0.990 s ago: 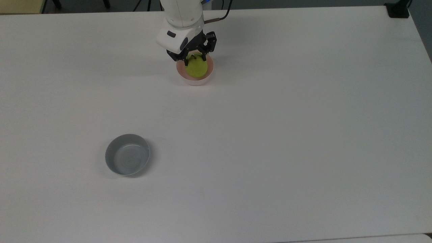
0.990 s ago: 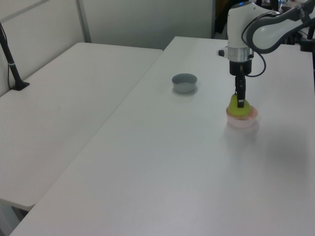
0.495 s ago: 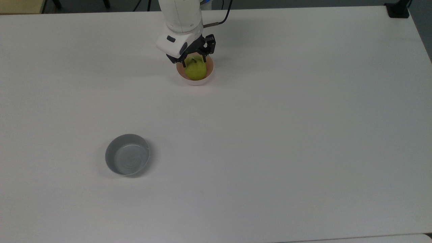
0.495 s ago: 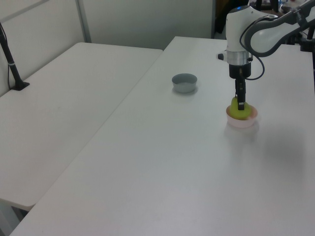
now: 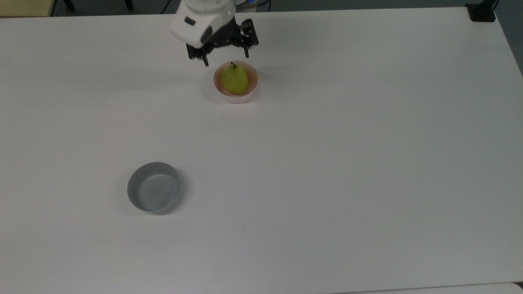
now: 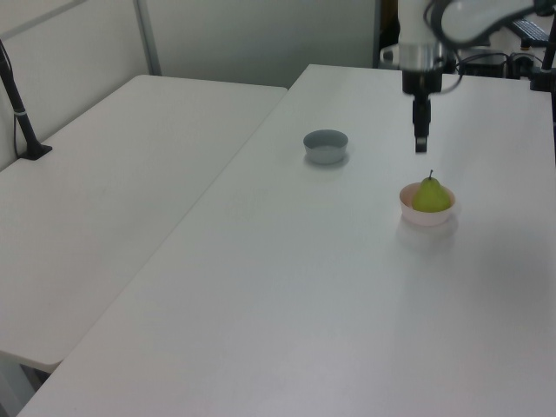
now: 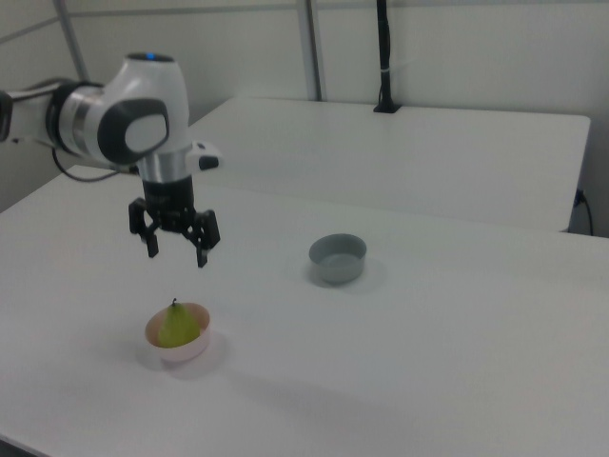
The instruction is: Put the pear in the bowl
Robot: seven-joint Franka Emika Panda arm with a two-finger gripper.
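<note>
The arm (image 5: pixel 206 16) is cut off by the top view's upper edge and again at the left view's top right. The pear's (image 7: pixel 174 327) underside sits hidden behind the bowl (image 7: pixel 190 348) wall.

A lab or test room: bare white table (image 6: pixel 287 287) beside another; plain partition walls (image 7: pixel 457 48); a camera pole (image 7: pixel 383 57) clamped on.

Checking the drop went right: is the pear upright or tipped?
Upright: the pear sits in the pink bowl, stem pointing up.
</note>
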